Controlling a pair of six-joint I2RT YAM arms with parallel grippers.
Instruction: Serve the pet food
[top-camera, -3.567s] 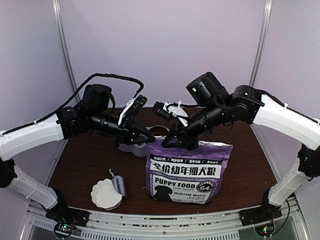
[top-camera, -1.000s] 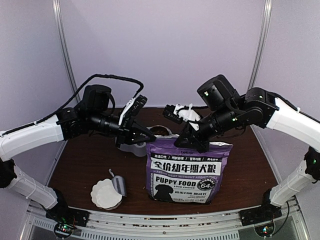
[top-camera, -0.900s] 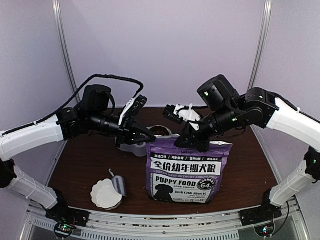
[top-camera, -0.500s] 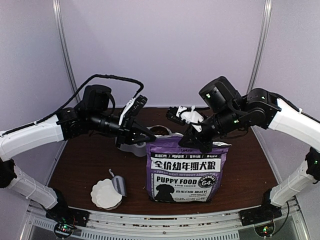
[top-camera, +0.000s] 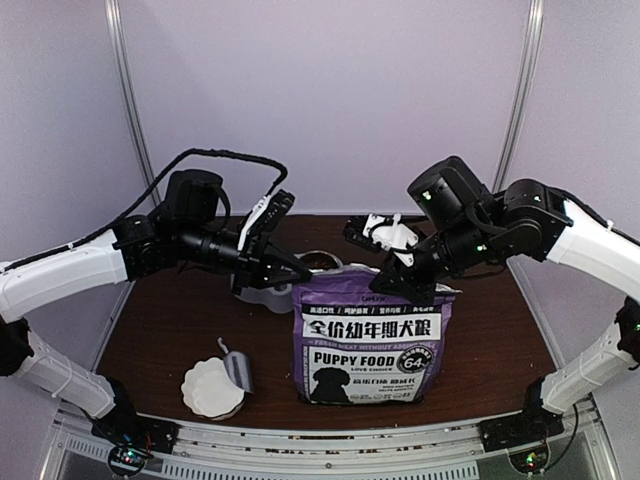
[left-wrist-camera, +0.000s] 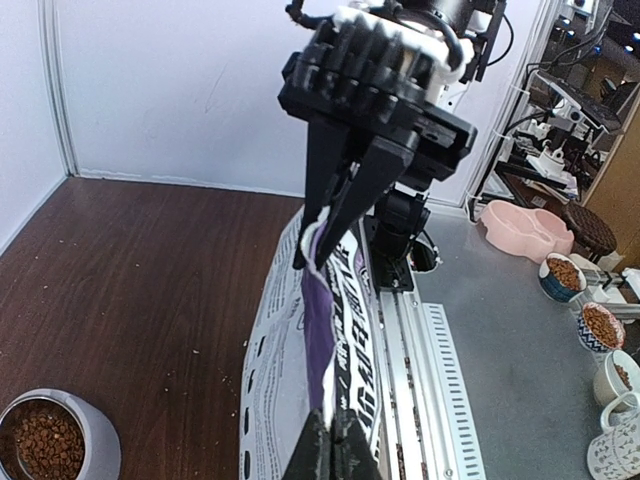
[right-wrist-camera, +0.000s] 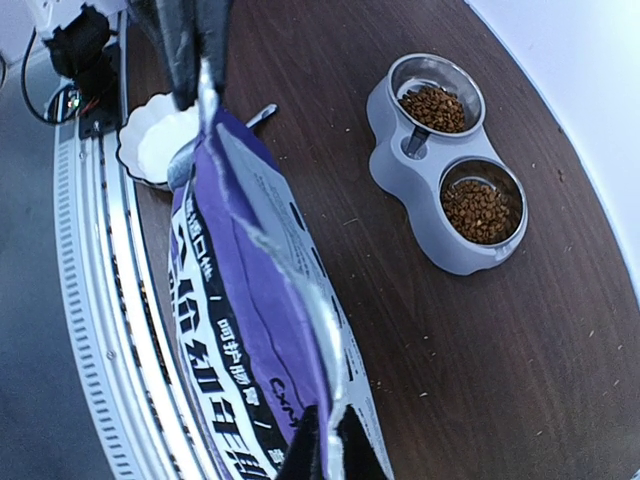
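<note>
The purple-and-white printed bag (top-camera: 365, 345) stands upright mid-table. My left gripper (top-camera: 297, 275) is shut on its top left corner. My right gripper (top-camera: 412, 293) is shut on its top edge. In the left wrist view the bag's top edge (left-wrist-camera: 325, 330) runs from my left gripper (left-wrist-camera: 335, 445) up to the right gripper (left-wrist-camera: 325, 235). In the right wrist view that edge (right-wrist-camera: 255, 300) runs from my right gripper (right-wrist-camera: 325, 445) to the left gripper (right-wrist-camera: 200, 70). Pet food (right-wrist-camera: 437, 107) fills both cups of a grey double feeder (right-wrist-camera: 415, 185) behind the bag, and pet food (top-camera: 320, 262) shows there from above.
A white scalloped bowl (top-camera: 212, 388) sits at the front left with a shiny metal scoop (top-camera: 238, 370) leaning beside it. The same bowl (right-wrist-camera: 160, 140) shows in the right wrist view. An aluminium rail (top-camera: 330, 440) runs along the near table edge.
My right gripper has moved to the right and slightly down along the bag's top edge. The left arm has stayed still.
</note>
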